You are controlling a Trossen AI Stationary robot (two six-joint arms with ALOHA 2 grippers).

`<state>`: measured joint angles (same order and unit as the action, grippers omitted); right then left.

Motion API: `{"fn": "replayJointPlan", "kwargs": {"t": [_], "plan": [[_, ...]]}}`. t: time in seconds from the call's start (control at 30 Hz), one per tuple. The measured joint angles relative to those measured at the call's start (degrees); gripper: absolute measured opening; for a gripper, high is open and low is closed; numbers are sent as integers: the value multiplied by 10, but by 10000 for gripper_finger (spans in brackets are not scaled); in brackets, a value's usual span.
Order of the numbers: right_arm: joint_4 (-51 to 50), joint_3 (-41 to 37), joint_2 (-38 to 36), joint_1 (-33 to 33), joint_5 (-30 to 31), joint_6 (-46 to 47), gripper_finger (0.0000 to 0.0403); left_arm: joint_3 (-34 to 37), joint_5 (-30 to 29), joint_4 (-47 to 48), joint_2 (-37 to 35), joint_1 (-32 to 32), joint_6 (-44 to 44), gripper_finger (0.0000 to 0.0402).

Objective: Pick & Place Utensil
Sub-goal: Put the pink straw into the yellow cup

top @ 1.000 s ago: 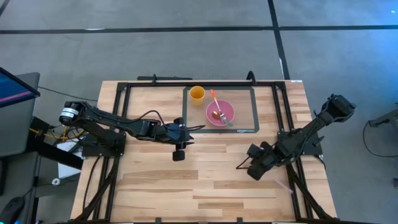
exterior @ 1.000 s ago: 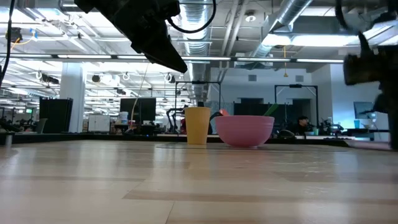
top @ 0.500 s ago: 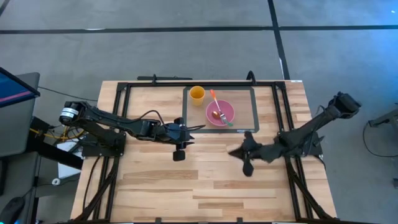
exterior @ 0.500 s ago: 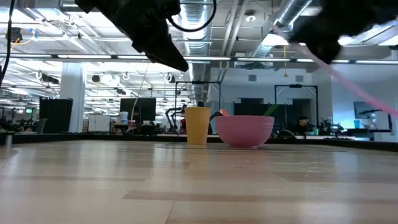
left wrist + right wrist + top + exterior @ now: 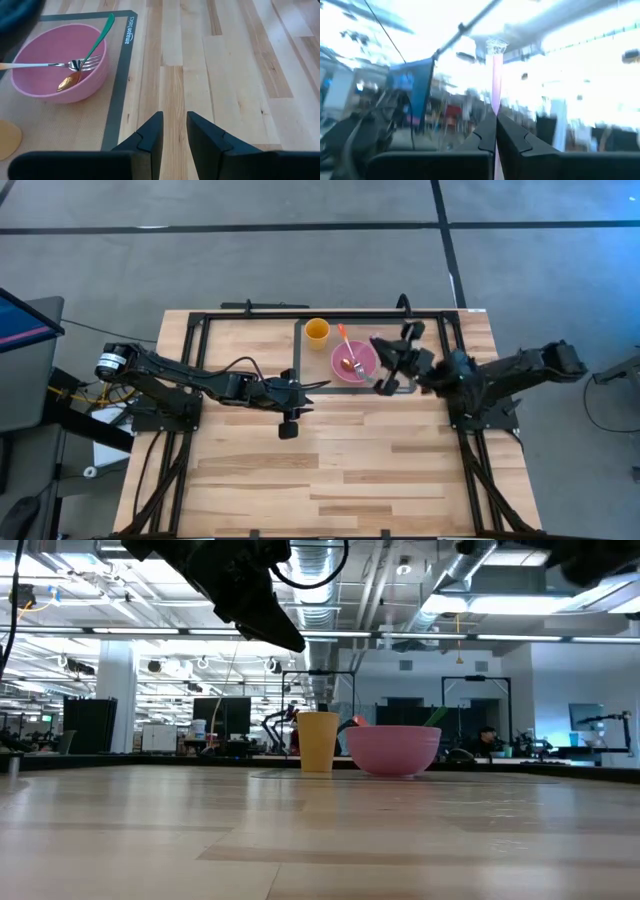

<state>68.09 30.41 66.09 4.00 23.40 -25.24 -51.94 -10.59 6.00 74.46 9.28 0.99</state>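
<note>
A pink bowl [image 5: 353, 361] sits on a grey mat [image 5: 404, 330] at the far middle of the table. In it lie a fork [image 5: 55, 64] with an orange handle and a gold spoon [image 5: 67, 82] with a green handle, both leaning on the rim. A yellow cup [image 5: 317, 331] stands on the mat to the bowl's left. My right gripper [image 5: 385, 367] hovers just right of the bowl, shut on a pink translucent utensil [image 5: 494, 75]. My left gripper [image 5: 310, 385] waits, narrowly open, left of the mat [image 5: 174, 127]. My right gripper pinches the pink utensil's handle [image 5: 494, 109] between its two shut fingers. The handle runs on along the fingers and out past their tips, and its free end [image 5: 496, 46] points up into the room. The utensil is lifted clear of the table.
Black rails frame the table on the far, left and right sides [image 5: 250, 308]. Bare wooden boards [image 5: 330, 470] fill the near half. The left arm [image 5: 200, 380] lies across the table's left middle.
My right arm has swung from the table's near right up and toward the far edge and the bowl. It turned as it went, so its wrist view now looks into the room. The pink utensil went with it, still held. My left arm stayed where it was.
</note>
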Motion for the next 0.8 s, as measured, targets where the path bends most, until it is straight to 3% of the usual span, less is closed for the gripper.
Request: {"fn": "replayJointPlan", "kwargs": {"t": [0.13,0.2,0.6,0.8], "plan": [[71,8,53,-87,-136,15,0,0,0,-1,0,0,2,86],[84,24,85,-121,-171,28,0,0,0,-1,0,0,2,86],[101,200,289,-230,-180,69,0,0,0,-1,0,0,2,86],[101,235,359,-249,-169,120,0,9,0,-1,0,0,2,86]]}}
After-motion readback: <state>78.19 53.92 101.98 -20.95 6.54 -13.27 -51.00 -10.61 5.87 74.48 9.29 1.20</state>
